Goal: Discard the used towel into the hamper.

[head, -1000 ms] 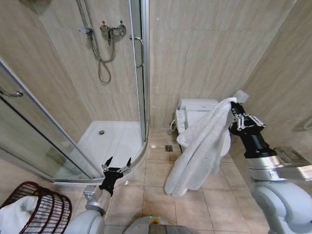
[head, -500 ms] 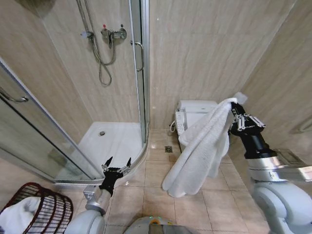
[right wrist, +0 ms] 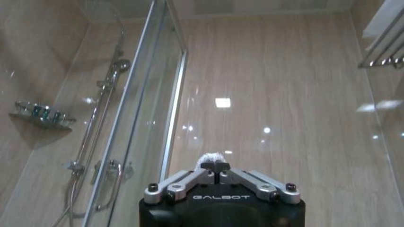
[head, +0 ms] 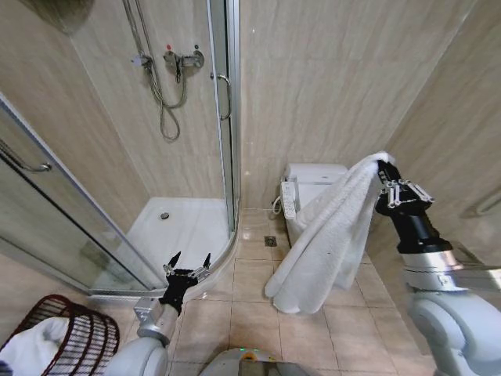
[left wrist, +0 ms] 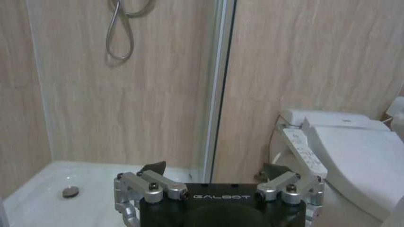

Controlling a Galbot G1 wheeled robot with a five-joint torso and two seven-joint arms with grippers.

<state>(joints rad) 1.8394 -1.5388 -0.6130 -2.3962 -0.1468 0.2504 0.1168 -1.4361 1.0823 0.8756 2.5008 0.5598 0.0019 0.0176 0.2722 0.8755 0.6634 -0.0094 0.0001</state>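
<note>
Towel (head: 329, 235) hangs in a long white drape from the right gripper (head: 389, 182), whose fingers are pinched tight on its top corner, held high in front of the toilet (head: 307, 182) and near the right wall. Open tile floor (head: 235, 290) lies below. The hamper (head: 59, 333) sits at the lower left, near the shower enclosure's curved edge (head: 207, 270), with white cloth already inside. The left gripper (head: 186, 269) idles low, fingers spread and empty.

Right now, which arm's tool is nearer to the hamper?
Left. The left tool, open and low, sits just up and right of the hamper; the right tool holds the towel high across the room.
</note>
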